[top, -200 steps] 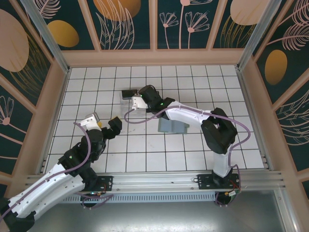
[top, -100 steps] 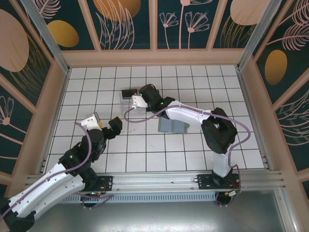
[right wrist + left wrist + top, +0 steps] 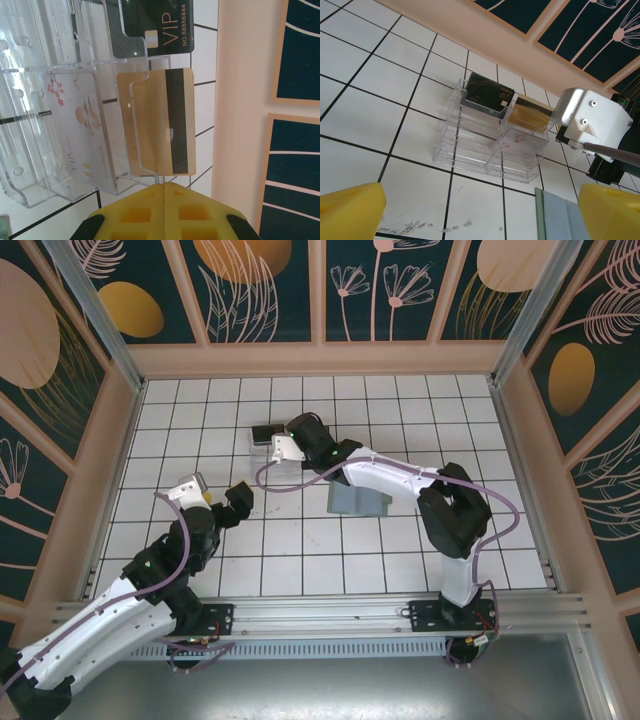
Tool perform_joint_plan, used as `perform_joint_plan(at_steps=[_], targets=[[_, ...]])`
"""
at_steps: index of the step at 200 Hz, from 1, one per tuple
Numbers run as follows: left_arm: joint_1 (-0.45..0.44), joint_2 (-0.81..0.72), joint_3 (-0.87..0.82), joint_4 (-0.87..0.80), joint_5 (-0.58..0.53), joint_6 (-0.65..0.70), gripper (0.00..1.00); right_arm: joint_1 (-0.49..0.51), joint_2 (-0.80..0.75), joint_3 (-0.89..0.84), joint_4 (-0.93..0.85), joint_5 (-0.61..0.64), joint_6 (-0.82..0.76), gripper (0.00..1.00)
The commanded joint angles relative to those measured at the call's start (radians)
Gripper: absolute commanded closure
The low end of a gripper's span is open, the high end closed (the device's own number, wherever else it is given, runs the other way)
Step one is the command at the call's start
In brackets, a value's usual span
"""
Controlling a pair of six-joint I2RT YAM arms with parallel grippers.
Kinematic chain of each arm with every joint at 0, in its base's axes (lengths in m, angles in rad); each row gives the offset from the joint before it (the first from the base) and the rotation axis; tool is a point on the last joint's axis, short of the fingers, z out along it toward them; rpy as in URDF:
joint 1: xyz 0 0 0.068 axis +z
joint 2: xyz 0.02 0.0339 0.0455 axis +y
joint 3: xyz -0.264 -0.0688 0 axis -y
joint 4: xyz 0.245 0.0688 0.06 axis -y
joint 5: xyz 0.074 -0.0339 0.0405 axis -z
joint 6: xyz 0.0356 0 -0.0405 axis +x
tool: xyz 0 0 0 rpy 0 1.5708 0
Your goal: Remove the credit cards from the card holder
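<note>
Right hand [image 3: 164,194] creeps upper-left, pads together at tan-gold striped card [image 3: 150,120] slotted in clear plastic box [image 3: 15,150]: three cards in it. Left hand [image 3: 480,212] apart.

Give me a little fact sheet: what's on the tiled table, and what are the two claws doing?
Left claw: open, empty, over the tiles
Right claw: shut, tip just short of the gold card
Clear box: holds the gold card, a black VIP card, a flower-patterned card
Card holder: grey, on the tiles, partly under the right arm
</note>
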Motion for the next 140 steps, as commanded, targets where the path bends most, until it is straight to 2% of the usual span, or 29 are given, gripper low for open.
perform_joint_plan(at_steps=[1, 140], targets=[[0.004, -0.002, -0.01, -0.002, -0.011, 0.019, 0.01, 0.013, -0.024, 0.039, -0.022, 0.007, 0.021, 1.0], [0.004, -0.003, -0.016, -0.004, -0.018, 0.021, 0.01, -0.039, 0.024, 0.01, -0.026, -0.038, 0.053, 1.0]])
